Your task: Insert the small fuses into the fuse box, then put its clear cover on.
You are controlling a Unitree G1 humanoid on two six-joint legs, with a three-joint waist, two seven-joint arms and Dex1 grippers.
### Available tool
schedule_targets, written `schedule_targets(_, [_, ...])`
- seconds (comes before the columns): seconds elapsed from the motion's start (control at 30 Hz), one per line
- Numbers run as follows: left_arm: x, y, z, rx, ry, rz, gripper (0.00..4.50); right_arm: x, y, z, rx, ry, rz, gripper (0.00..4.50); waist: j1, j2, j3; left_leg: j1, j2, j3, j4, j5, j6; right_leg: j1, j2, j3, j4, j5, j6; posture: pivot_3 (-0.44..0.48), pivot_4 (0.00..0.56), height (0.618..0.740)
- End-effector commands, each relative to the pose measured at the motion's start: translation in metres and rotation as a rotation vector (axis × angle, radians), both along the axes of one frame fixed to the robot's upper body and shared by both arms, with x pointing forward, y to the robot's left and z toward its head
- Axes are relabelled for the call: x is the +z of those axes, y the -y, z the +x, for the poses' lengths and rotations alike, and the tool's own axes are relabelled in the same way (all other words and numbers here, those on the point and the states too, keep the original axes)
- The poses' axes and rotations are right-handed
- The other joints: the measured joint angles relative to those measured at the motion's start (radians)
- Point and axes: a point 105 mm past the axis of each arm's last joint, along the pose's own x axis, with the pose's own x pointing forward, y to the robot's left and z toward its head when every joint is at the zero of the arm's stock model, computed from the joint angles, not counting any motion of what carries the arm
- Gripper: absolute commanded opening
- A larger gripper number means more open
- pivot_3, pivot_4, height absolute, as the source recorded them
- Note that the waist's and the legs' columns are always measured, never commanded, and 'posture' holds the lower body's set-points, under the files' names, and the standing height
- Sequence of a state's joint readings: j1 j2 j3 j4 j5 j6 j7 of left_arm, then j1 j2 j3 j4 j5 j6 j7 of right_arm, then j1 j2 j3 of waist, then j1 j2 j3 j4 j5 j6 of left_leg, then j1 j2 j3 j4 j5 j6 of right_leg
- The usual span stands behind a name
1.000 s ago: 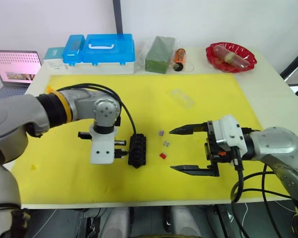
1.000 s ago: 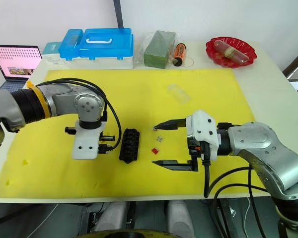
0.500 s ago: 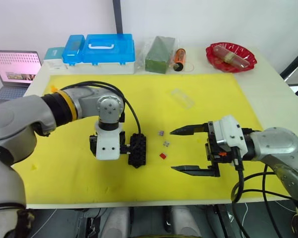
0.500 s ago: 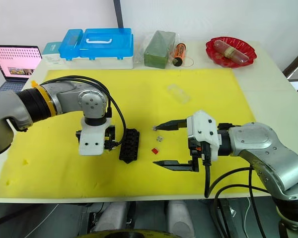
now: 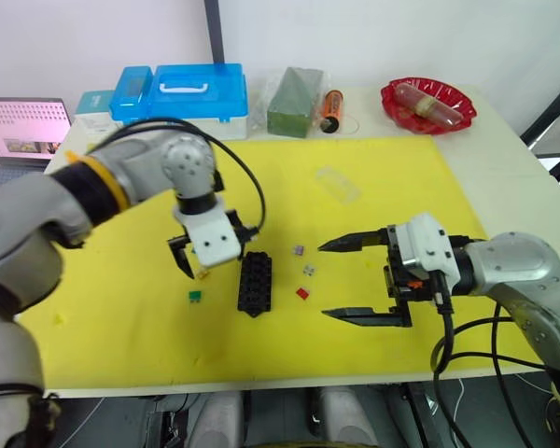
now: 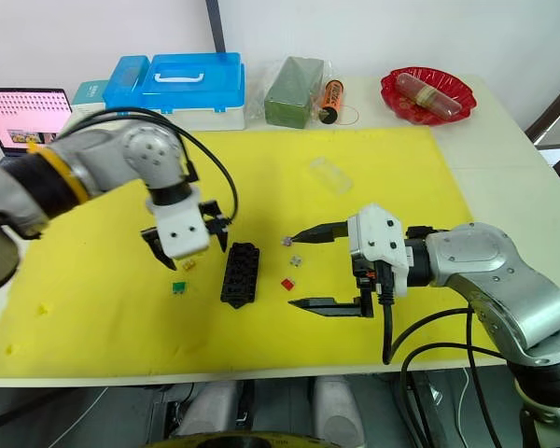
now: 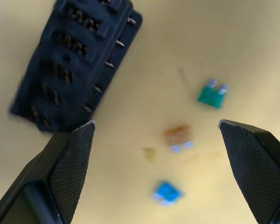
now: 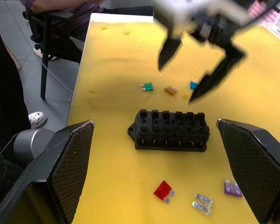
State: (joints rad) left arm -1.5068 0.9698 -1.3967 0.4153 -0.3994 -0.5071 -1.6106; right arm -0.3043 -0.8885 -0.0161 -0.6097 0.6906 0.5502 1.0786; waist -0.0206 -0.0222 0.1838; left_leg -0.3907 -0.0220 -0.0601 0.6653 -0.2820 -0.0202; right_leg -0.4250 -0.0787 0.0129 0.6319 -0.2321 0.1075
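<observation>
- Yellow mat [image 5: 373, 187] covers the table, and every task piece lies on it.
- Black fuse box [image 5: 255, 283] sits between my two grippers, its slots empty.
- My right gripper [image 5: 338, 280] hovers beside the box, jaws spread wide, holding nothing.
- My left gripper [image 6: 185, 245] hangs jaws apart over the orange fuse [image 7: 178, 135], with the green fuse [image 7: 213, 94] and blue fuse [image 7: 166, 192] close by.
- Clear cover [image 5: 340, 184] lies well behind the box.
- Red fuse [image 8: 163, 190], grey fuse [image 8: 201, 201] and purple fuse [image 8: 233, 187] lie loose right of the box.

Light: you get bright, even overhead light | Shadows: soft, short | Blur: fuse box [image 7: 70, 65] smeared in your left wrist view
</observation>
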Motion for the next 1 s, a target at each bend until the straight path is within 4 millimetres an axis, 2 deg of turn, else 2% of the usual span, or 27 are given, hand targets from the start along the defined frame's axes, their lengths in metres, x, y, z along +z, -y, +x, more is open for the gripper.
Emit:
schedule_targets(0.03, [0.015, -0.011, -0.004, 0.122, -0.023, -0.072, 4.46, 0.010, -0.001, -0.001, 0.014, 0.056, 0.009, 4.50, 0.004, 0.000, 0.000, 0.000, 0.000, 0.000, 0.000, 0.000, 0.000, 0.000, 0.000, 0.000, 0.000, 0.000, 0.000, 0.000, 0.150, 0.740])
schedule_targets(0.1, [0.020, -0.014, -0.009, 0.207, -0.064, -0.127, 4.46, 0.010, -0.001, -0.001, 0.013, 0.057, 0.011, 4.50, 0.010, 0.000, 0.000, 0.000, 0.000, 0.000, 0.000, 0.000, 0.000, 0.001, -0.001, 0.000, 0.000, 0.000, 0.000, 0.000, 0.150, 0.740])
schedule_targets(0.23, [0.039, -0.020, -0.021, 0.552, -0.269, -0.392, 4.46, 0.009, -0.001, 0.002, 0.007, 0.062, 0.018, 4.50, 0.007, 0.000, 0.000, 0.000, 0.001, 0.000, 0.001, 0.000, 0.000, 0.001, -0.002, 0.000, 0.000, 0.000, 0.000, 0.000, 0.150, 0.740])
schedule_targets(0.4, [0.047, -0.031, -0.037, 0.955, -0.505, -0.650, 4.46, 0.013, -0.002, 0.009, 0.000, 0.079, 0.031, 4.50, -0.002, 0.000, 0.000, 0.000, 0.002, 0.000, 0.000, 0.000, 0.000, 0.000, 0.000, 0.000, 0.001, 0.000, 0.000, 0.000, 0.150, 0.740])
schedule_targets(0.57, [0.039, -0.050, -0.064, 1.384, -0.872, -0.851, 4.46, 0.010, -0.008, 0.009, 0.029, 0.087, 0.036, 4.50, 0.000, 0.000, 0.000, 0.001, 0.005, 0.000, -0.001, 0.000, 0.000, 0.000, -0.001, 0.001, 0.001, 0.000, 0.000, 0.000, 0.150, 0.740])
schedule_targets(0.67, [0.032, -0.053, -0.072, 1.538, -1.044, -0.949, 4.46, 0.009, -0.011, 0.010, 0.036, 0.091, 0.040, 4.50, 0.010, 0.000, 0.000, 0.002, 0.005, 0.000, -0.001, 0.000, 0.000, 0.001, -0.002, 0.001, 0.001, 0.000, 0.000, 0.000, 0.150, 0.740])
schedule_targets(0.83, [0.005, -0.071, -0.094, 1.779, -1.211, -1.071, 4.46, 0.008, -0.013, 0.011, 0.045, 0.091, 0.046, 4.50, 0.005, 0.001, 0.000, 0.003, 0.004, 0.001, -0.002, 0.000, -0.001, 0.002, -0.004, 0.002, -0.001, 0.000, 0.000, 0.000, 0.150, 0.740])
schedule_targets(0.93, [-0.017, -0.093, -0.108, 1.937, -1.297, -1.106, 4.46, 0.006, -0.013, 0.014, 0.045, 0.080, 0.044, 4.50, 0.005, 0.002, 0.000, 0.004, 0.004, 0.001, -0.002, 0.000, -0.001, 0.001, -0.003, 0.002, 0.000, 0.000, -0.001, 0.000, 0.150, 0.740])
schedule_targets(1.0, [-0.025, -0.100, -0.115, 1.985, -1.343, -1.120, 4.46, 0.005, -0.013, 0.014, 0.049, 0.078, 0.042, 4.50, 0.006, 0.002, -0.001, 0.005, 0.002, 0.002, -0.003, 0.000, -0.001, 0.001, -0.002, 0.002, 0.000, 0.000, -0.001, 0.000, 0.150, 0.740])
